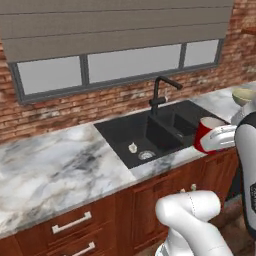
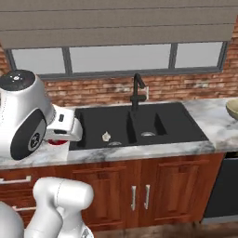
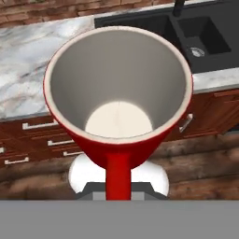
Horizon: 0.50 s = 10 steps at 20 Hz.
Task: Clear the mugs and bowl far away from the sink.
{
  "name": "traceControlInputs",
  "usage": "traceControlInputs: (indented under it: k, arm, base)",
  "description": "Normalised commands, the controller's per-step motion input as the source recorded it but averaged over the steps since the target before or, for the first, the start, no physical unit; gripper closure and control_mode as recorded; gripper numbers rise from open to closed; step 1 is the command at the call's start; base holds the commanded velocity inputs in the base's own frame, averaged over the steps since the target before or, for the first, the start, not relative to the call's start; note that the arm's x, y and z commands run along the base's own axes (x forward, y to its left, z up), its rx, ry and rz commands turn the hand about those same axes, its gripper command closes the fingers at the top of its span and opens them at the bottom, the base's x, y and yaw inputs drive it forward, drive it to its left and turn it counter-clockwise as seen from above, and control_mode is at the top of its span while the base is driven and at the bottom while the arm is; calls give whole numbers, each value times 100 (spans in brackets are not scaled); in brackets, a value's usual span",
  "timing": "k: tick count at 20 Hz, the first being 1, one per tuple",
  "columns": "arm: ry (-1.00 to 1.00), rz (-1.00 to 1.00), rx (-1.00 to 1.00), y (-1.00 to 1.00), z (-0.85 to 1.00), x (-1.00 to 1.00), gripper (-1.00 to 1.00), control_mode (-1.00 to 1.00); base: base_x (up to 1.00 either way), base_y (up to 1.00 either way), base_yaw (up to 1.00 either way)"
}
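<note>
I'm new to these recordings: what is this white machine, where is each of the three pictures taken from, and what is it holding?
It is a white robot arm on a driving base in a rendered kitchen. Two pictures come from cameras on the base, behind the arm to its left and right, looking over the marble counter and the black sink with its faucet. The third comes from a camera on the hand, looking along the pincer. The pincer is shut on the red mug, which it holds in the air above the cabinet fronts and floor; the mug looks empty. A small pale item lies in the sink's left basin. Part of a bowl sits on the counter right of the sink.
</note>
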Motion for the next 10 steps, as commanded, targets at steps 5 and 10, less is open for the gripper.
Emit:
traceControlInputs:
  k: [5, 10]
  arm:
    - [0, 0, 0, 0, 0, 0, 100, 100]
    - [0, 0, 0, 0, 0, 0, 100, 100]
  base:
    - [0, 0, -98]
    - [0, 0, -95]
